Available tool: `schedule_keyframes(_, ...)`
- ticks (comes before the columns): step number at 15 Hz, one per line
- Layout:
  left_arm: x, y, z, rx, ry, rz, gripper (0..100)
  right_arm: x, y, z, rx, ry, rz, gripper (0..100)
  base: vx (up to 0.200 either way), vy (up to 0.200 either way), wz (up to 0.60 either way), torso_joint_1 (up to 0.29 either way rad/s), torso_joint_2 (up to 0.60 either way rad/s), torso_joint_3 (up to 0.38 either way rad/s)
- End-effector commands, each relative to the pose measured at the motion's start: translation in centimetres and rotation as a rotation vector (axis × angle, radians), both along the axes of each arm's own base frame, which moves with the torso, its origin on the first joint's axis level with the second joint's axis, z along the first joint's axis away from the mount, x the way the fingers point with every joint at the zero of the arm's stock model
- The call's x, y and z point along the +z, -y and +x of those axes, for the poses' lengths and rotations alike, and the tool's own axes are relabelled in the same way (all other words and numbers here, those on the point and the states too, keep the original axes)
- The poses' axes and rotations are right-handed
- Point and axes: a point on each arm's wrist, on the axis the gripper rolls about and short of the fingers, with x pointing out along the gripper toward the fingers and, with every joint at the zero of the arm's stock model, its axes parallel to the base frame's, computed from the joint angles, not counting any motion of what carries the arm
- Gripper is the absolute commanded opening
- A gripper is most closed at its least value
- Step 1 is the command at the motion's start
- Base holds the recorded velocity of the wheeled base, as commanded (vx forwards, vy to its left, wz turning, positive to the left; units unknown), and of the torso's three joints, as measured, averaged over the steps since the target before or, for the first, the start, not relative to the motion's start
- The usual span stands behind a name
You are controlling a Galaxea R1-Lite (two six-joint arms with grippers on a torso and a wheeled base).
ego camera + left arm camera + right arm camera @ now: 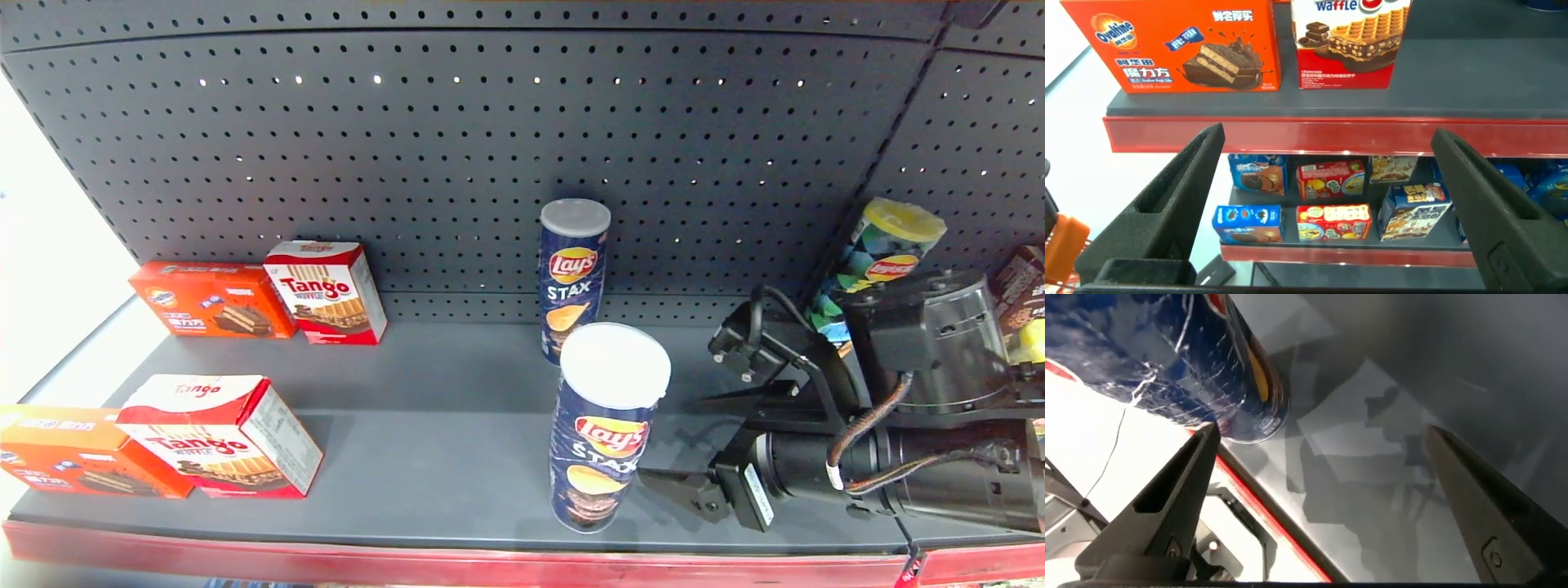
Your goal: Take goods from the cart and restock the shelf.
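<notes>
Right fingers (678, 490) spread, can (606, 425) upright on shelf (441, 425) just beyond their tips: we judge it placed; next, back straight out without clipping it, then fetch more goods.

A shop is shown: a pegboard-backed shelf (457, 425) with a red edge strip (408, 559) is stocked with snack boxes (326, 290) and crisp cans (571, 278).

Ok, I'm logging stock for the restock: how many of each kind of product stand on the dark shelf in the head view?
Orange boxes: 2
Red-and-white wafer boxes: 2
Blue chip cans: 2
Yellow-lidded cans: 2
Brown pack, cut off at the right edge: 1
Total: 9
</notes>
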Motion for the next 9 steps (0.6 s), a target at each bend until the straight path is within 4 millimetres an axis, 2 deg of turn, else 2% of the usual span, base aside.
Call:
schedule_keyframes(1,0.02,0.0,0.0,0.001,0.0,0.0,100,-0.25,-0.24,0.48,-0.005,-0.007,-0.007,100,0.0,0.0,0.0,0.0,0.0,0.0)
schedule_keyframes(9,0.02,0.0,0.0,0.001,0.0,0.0,100,-0.05,-0.11,0.64,-0.013,-0.002,-0.002,100,0.0,0.0,0.0,0.0,0.0,0.0)
